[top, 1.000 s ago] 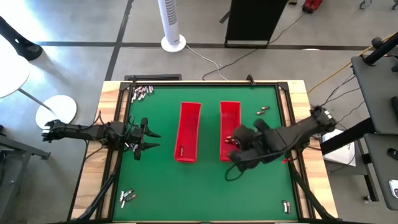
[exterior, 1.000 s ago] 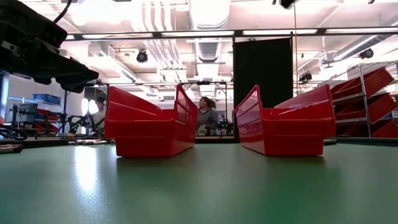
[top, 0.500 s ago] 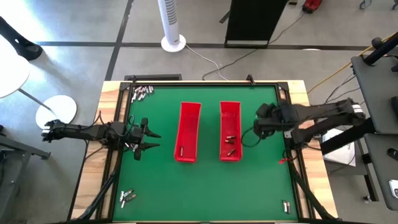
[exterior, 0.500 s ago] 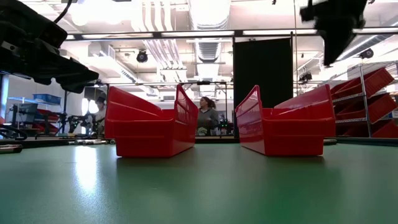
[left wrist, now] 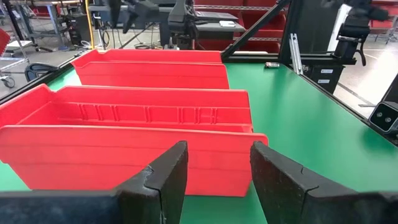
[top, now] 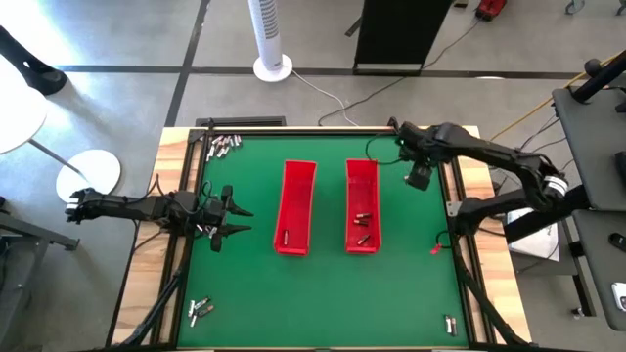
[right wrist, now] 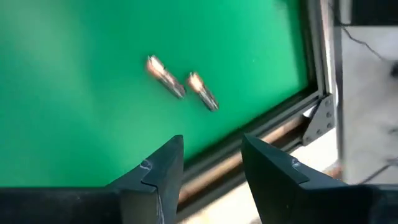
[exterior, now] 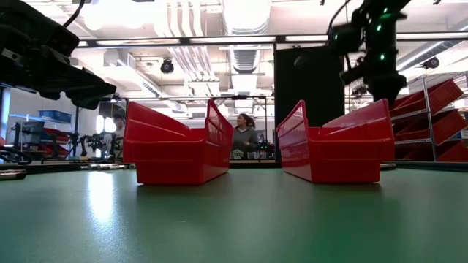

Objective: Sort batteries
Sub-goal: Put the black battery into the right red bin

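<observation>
Two batteries (right wrist: 181, 84): upper centre of your right wrist view, ahead of right gripper (right wrist: 210, 165).
Jaws: apart, empty.

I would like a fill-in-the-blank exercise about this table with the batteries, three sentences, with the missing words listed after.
1. The two long trays standing side by side on the green mat are coloured ____.
2. The right claw hangs above ____ loose batteries near the mat's right edge.
3. The left claw waits empty, with its fingers ____, at the mat's left edge.

Missing words: red; two; open
</observation>
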